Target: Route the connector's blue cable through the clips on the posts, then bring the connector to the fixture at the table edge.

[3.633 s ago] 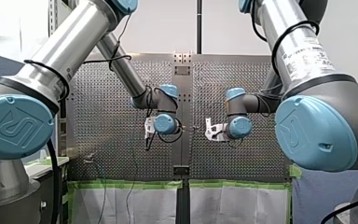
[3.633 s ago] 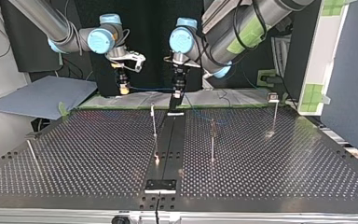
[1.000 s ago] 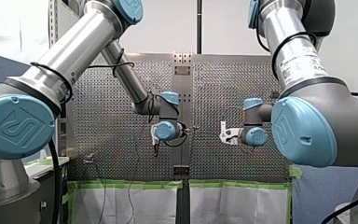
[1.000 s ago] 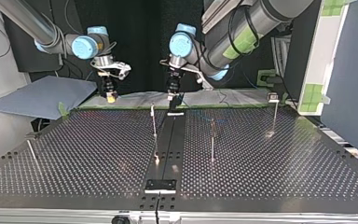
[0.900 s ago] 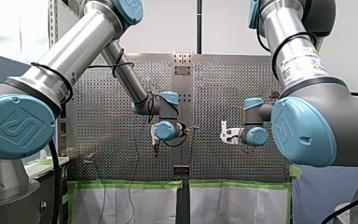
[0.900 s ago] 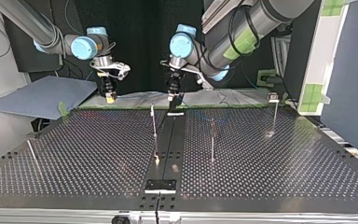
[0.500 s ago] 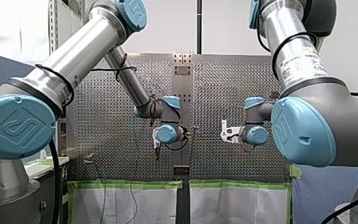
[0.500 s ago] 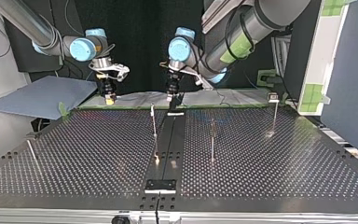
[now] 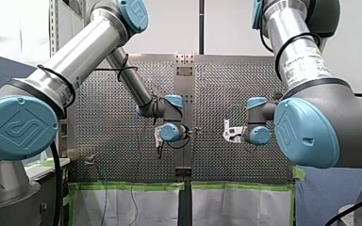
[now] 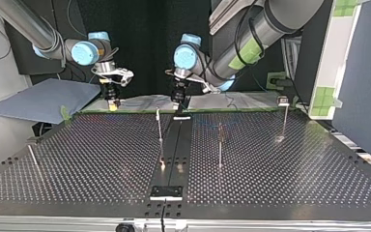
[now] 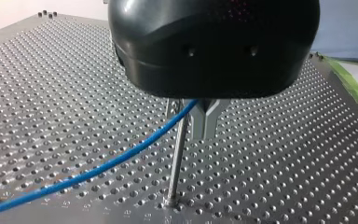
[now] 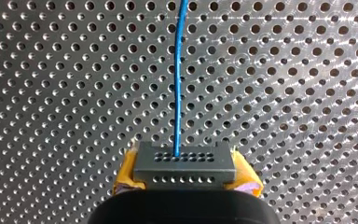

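1. Perforated metal table [image 10: 294,169], green tape [image 9: 127,186] edging it.
2. Above the table, my right gripper [image 12: 186,178] clamps the grey rectangular connector [image 12: 185,161].
3. My left gripper [image 11: 196,117] pinches the thin blue cable [image 11: 98,170] over the table.

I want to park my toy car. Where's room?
Top view: the widest bare table patch lies between the leaning rod and the post beside the black strip. The near right corner, past the middle post, is bare too. Crowded: the far edge, with my left gripper, my right gripper, the connector and the blue cable.
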### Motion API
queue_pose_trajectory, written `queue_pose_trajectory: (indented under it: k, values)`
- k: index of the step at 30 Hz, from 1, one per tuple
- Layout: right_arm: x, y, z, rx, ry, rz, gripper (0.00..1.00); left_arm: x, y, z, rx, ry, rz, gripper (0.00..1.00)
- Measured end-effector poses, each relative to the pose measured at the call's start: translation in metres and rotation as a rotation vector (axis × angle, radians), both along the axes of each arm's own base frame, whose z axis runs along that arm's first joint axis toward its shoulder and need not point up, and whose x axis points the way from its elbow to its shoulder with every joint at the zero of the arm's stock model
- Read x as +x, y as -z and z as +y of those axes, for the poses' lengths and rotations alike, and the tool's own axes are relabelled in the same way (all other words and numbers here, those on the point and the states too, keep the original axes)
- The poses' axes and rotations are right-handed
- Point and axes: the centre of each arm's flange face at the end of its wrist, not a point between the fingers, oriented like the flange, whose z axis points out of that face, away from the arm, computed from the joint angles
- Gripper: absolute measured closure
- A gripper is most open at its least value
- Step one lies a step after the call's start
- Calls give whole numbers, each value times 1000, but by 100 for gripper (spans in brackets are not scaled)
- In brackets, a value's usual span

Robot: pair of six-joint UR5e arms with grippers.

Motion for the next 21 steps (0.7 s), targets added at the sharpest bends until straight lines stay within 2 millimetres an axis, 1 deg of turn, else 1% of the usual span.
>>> queue_pose_trajectory:
  k: [7, 16, 21]
  values:
    - [-3, -1, -5, -4, 8, -6, 100, 7, -3, 3, 1, -11, -8, 100]
    - [-3, -4, -12, -8, 6, -10, 100, 14, -9, 2, 17, -12, -16, 100]
    - [-3, -4, -14, -10, 6, -11, 100, 18, -5, 1, 27, -11, -9, 100]
